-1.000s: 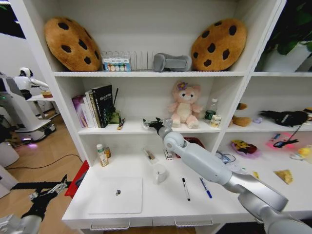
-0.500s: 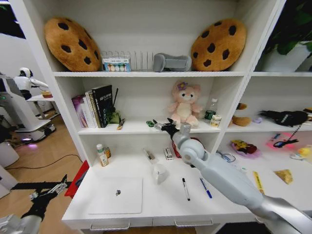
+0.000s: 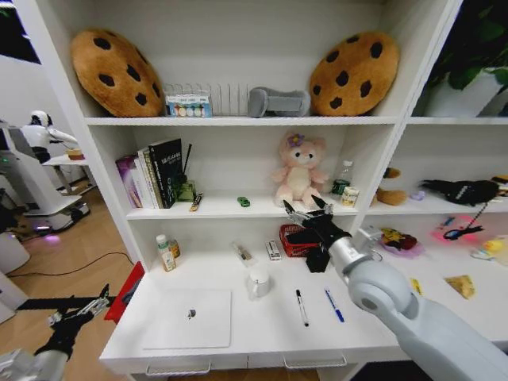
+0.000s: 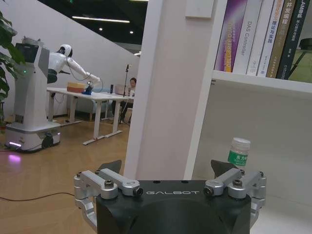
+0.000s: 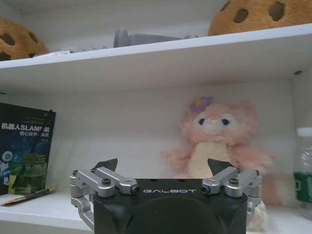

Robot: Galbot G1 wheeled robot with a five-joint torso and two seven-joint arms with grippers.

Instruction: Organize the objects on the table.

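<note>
Laptop (image 3: 190, 317), black pen (image 3: 302, 307) and blue pen (image 3: 334, 305) lie apart on table (image 3: 262, 333). Right tool (image 3: 309, 213) hangs open, empty, above them; left tool (image 3: 79, 308) open beside table. Likely between picks; next needs descent onto a pen.

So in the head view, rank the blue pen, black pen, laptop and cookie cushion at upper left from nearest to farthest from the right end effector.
The right end effector is open, in front of the middle shelf.
1. Blue pen, on the table below it, toward the right.
2. Black pen, on the table just left of the blue pen; close to it in rank.
3. Laptop, on the table's left part.
4. Cookie cushion, top shelf, far left.
</note>
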